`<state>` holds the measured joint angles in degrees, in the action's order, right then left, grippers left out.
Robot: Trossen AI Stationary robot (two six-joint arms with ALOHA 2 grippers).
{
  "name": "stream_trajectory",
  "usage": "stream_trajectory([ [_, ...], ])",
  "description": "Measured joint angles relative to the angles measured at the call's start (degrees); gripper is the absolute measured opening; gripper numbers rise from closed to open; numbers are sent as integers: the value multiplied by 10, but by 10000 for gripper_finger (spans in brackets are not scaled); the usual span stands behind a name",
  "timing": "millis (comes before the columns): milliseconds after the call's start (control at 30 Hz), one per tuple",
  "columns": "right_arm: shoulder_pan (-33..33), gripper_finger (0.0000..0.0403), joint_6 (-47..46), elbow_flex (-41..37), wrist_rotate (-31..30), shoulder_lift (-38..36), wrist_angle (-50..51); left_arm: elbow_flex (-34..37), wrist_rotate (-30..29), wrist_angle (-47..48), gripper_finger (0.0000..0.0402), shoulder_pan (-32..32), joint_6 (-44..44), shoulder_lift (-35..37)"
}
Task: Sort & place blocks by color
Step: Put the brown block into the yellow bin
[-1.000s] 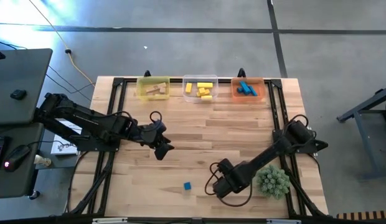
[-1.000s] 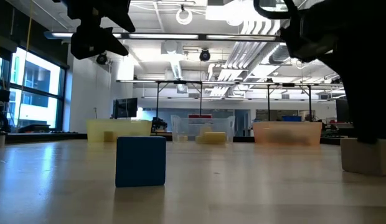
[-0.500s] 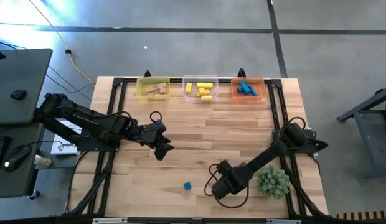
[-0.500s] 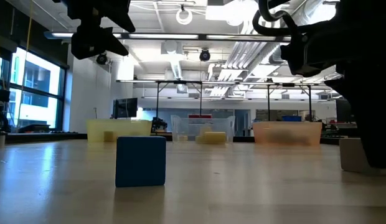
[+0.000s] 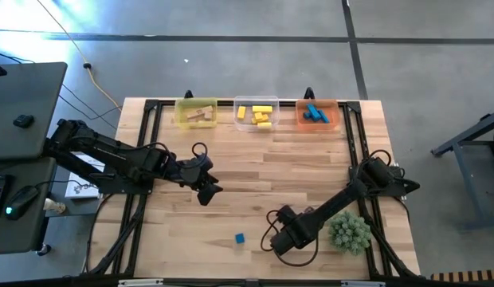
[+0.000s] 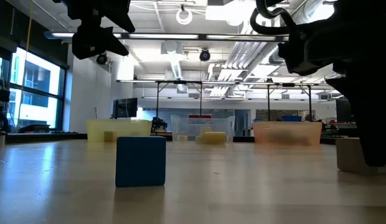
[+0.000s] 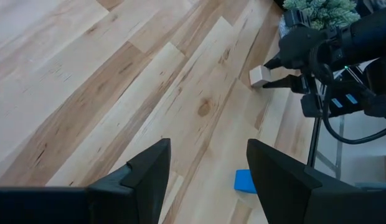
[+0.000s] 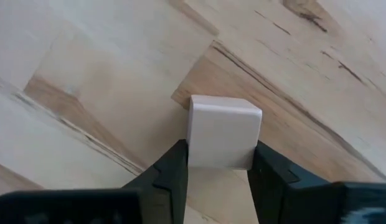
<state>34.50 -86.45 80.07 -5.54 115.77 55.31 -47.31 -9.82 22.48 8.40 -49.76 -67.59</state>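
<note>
My right claw (image 8: 218, 163): I am reaching low over the near part of the table, just beside the green spiky ball (image 5: 350, 232), and my two fingers (image 8: 171, 171) are pressing on either side of a tan cube, narrow around it.
Tan cube (image 8: 223, 132): it is sitting on the wood between my right fingers, touching both; in the low view (image 6: 352, 155) it is resting on the table top with my dark finger against its far-right face.
My left claw (image 7: 208, 177): I am hovering above the table's middle-left with my fingers standing half open and gripping nothing.
Blue cube (image 5: 240, 238): it is lying alone on the near part of the table, to the left of my right claw and apart from it; it is showing close and upright in the low view (image 6: 141, 161).
Yellow tub (image 5: 196, 114): it is standing at the far edge, on the left of the row, holding tan blocks.
Clear tub (image 5: 256, 113): it is standing in the middle of the row, holding yellow blocks.
Orange tub (image 5: 316, 114): it is standing on the right of the row, holding blue blocks.
</note>
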Motion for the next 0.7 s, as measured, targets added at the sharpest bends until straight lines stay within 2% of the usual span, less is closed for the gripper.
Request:
stream_trajectory([
  [300, -23, 110, 98, 28, -4, 0, -5, 0, 1, 0, 202, -4, -11, 0],
  [533, -80, 110, 259, 64, -30, 0, -3, 0, 5, 0, 202, -36, -45, 0],
  [700, -131, 110, 376, 85, -31, 0, -2, 0, 38, 0, 202, -75, 11, 0],
])
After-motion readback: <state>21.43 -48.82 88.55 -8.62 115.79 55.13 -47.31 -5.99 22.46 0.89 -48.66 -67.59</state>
